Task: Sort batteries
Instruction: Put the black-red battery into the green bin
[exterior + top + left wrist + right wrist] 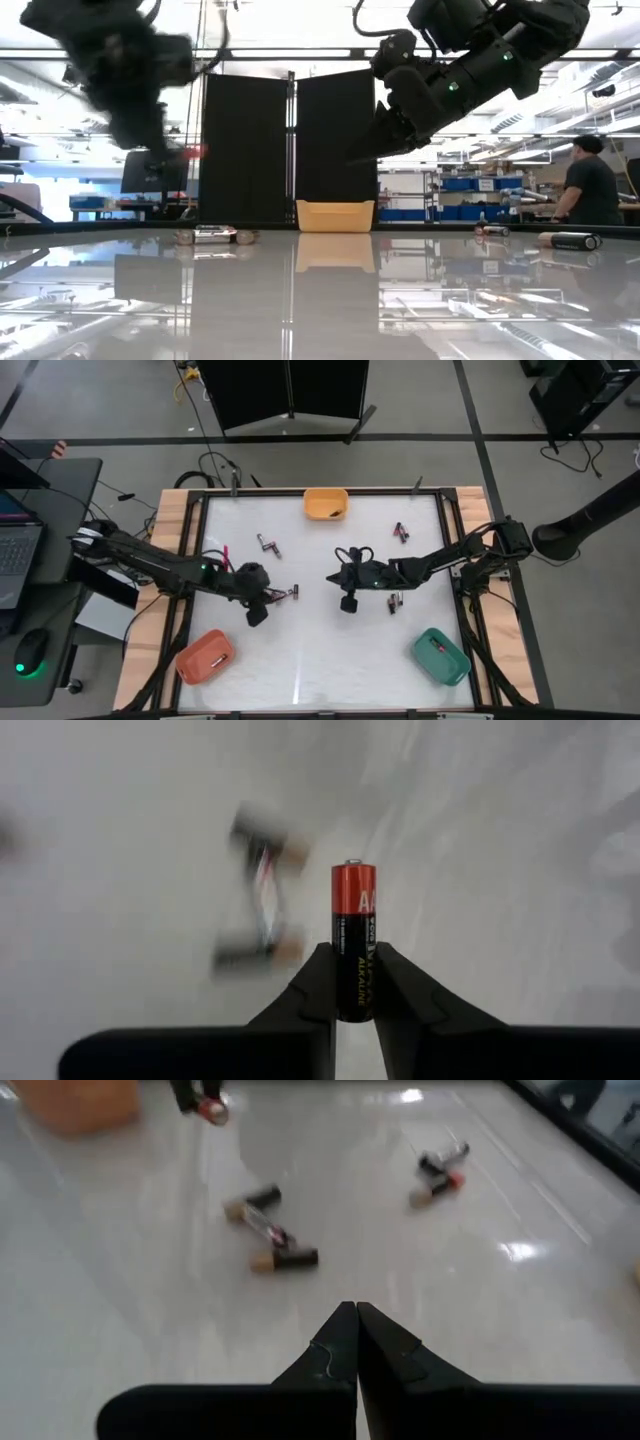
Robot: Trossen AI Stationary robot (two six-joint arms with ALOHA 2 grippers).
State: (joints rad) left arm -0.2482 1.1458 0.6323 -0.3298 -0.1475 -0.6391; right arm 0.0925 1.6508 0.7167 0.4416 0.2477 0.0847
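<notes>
Overhead view: your left arm reaches in from the left edge of the tabletop (320, 660), elbow low, its left tool (262, 606) over the left-centre of the white surface beside a small cluster of batteries (290, 593). Your right arm comes in from the right edge, its right tool (349, 600) near the middle. Loose cells lie further back at left (267, 544), at back right (401, 532), and just beside the right tool (395, 601). An orange-yellow bin (326, 503) stands at the far edge, an orange bin (206, 656) near left, a green bin (440, 655) near right. A laptop and mouse sit on a side desk at far left.

Table-level view: both arms hang above the glossy surface, clear of it. The left arm shows blurred. Cells lie along the far edge; black panels and shelving stand behind, and a person (590, 180) stands at right with back turned.

Left wrist view: the left tool is clamped on a battery (353, 942), red-topped and black-bodied, held upright between the fingers (305, 990). Three cells on the surface beyond are smeared; their markings cannot be read.

Right wrist view: the right tool (356, 1342) is closed, fingertips touching, nothing between them. Two groups of cells lie ahead, apart from it. One further cell is cut off at the frame edge.
</notes>
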